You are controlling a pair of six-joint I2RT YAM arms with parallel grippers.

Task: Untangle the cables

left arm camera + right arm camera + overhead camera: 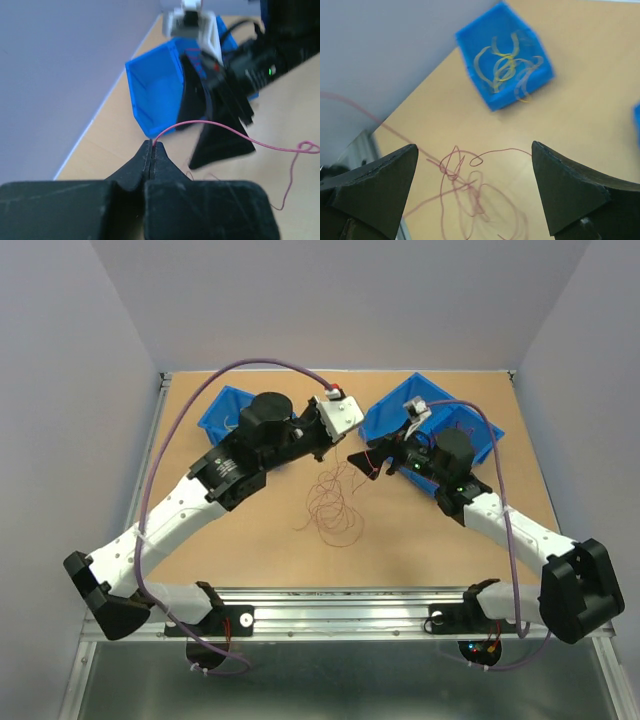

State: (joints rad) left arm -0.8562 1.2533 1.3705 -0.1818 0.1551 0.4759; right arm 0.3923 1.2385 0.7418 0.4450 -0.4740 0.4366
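Left pincer [151,145]: closed; its tips pinch a single red strand [200,121], which arcs away to the right and runs through a small loop and on downward

Right pincer [470,192]: wide open and holding nothing; it hangs above the red heap, with one dark finger on each side of its own view

Red wires [330,502]: a loose knot of thin curls on the table [260,555], in the middle between the two arms; the strands cross each other in many places; the pinched strand seems to lead back to this heap

Yellow wires [501,64]: lying in a blue bin [492,102], well apart from the red heap

Other blue bin [385,415]: at the far right of the table, partly behind the right arm; its contents cannot be made out

Done so far: the yellow wires look already sorted out and put away; one red strand is gripped, which looks like the start of pulling it free

Left to do: most of it, by the look of things; the red knot is not yet separated; each strand probably has to be drawn out singly, perhaps with the open pincer pinning the heap
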